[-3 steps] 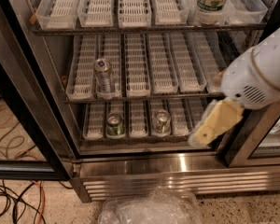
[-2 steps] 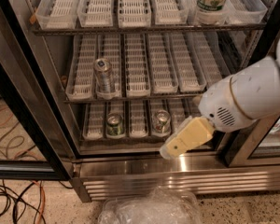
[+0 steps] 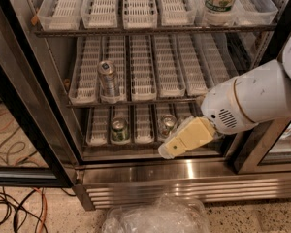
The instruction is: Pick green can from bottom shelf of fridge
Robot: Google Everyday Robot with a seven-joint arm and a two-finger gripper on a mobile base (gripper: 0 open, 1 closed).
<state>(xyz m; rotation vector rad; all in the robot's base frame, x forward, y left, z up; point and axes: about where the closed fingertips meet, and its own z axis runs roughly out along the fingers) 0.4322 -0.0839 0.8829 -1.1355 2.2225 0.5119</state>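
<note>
Your blocky cream gripper slants down-left before the slatted white bottom shelf (spread or pressed together, you cannot tell), right of the shiny-topped green can.

Arm: fat white rounded shell, few dark specks, thin tan ring round it, small slotted vent nr the wrist end. Gripper: pale cream-yellow blocky piece at arm's lower-left end, just in front of the bottom shelf.
</note>
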